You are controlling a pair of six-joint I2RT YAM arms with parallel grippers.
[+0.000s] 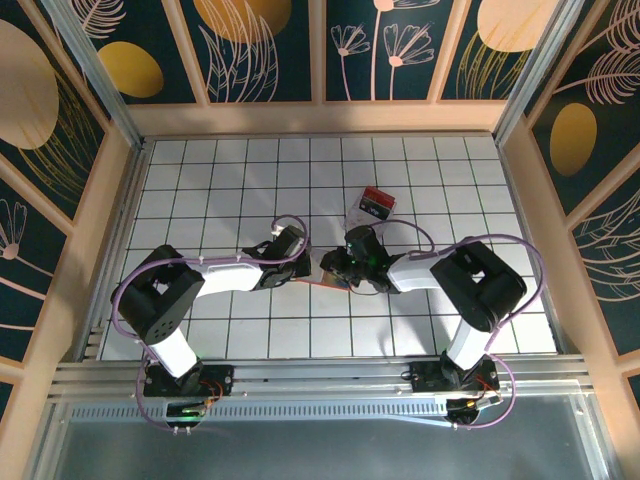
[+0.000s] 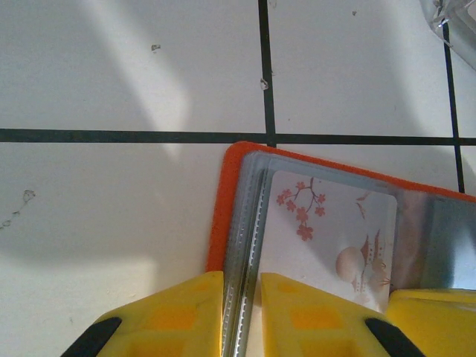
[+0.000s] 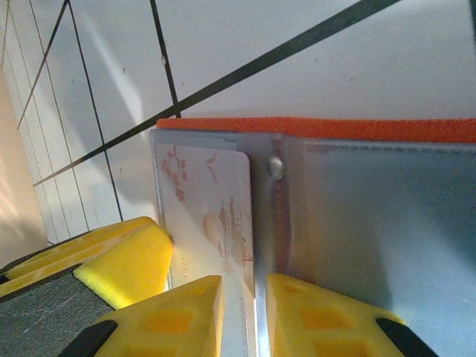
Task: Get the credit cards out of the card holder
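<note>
We judge the task well under way: the flat orange-red folding card holder [image 1: 328,281] lies open at the middle of the white tiled surface [image 1: 230,190], and the white blossom-printed credit card [image 2: 335,238] sits inside its blue-grey pocket. The left hand [image 2: 242,290], from 9 o'clock, is clenched on the holder's ribbed pocket edge, and the right hand [image 3: 256,294], from 3 o'clock, is part open over the card's edge; it does not have the card yet. From above we get both arms and a clear plastic box [image 1: 376,203] at 1 o'clock of the holder; the wrist views add the card's print.
</note>
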